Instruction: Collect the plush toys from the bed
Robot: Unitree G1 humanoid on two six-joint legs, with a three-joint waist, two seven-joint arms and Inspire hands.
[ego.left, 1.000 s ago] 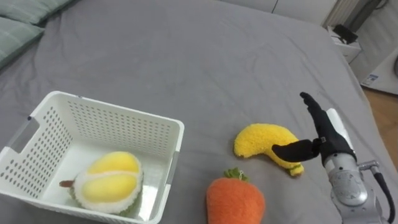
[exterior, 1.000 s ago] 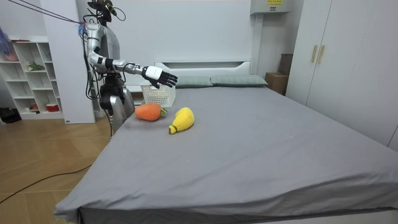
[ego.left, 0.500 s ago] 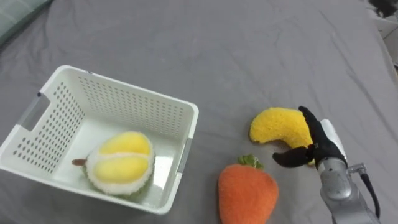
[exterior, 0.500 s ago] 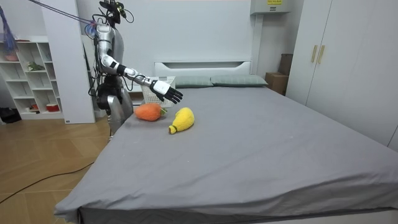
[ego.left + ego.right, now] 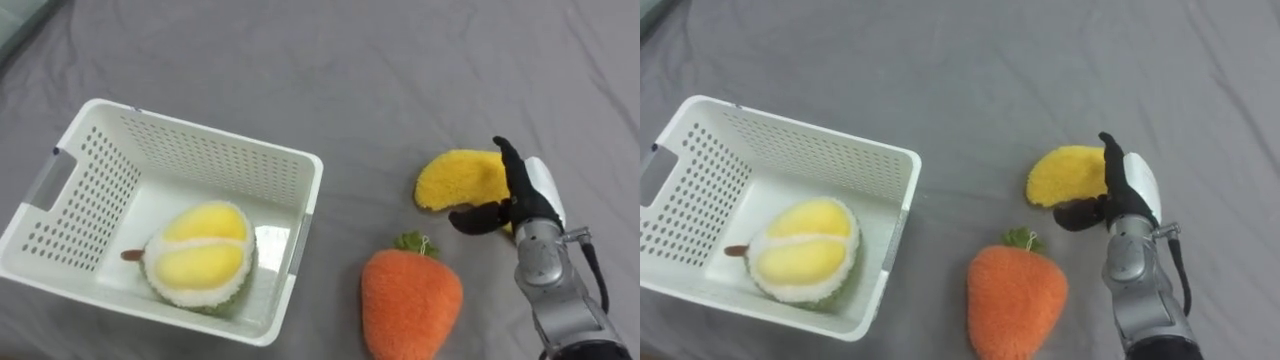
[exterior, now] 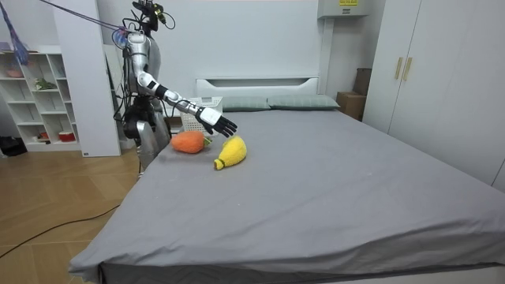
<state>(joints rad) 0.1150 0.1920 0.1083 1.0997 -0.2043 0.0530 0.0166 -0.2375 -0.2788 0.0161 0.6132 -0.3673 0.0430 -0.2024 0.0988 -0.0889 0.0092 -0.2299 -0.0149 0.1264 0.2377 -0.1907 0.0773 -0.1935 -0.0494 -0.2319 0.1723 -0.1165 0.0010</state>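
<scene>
We stand at the side of the bed (image 6: 331,189), at the room view's left, with a shelf (image 6: 35,99) behind us and two pillows (image 6: 296,102) at the bed's head. The grey cover stretches flat across everything we look down on.

The white basket (image 5: 205,160) sits on the cover at our left, its long side running across our view, slightly aslant. Inside it, against the near wall, lies the durian (image 5: 200,258), cut face up and stem pointing left.

The carrot (image 5: 410,305) lies on the cover to the right of the basket, apart from it, with its green tuft turned away from us. Just beyond the carrot, and a little to its right, lies the banana (image 5: 455,178), not touching it.

Our right hand (image 5: 522,198) reaches out over the banana's right end. Its fingers are released and straight, pointing away from us, and the thumb juts left along the banana's near edge. The hand does not touch the banana.
</scene>
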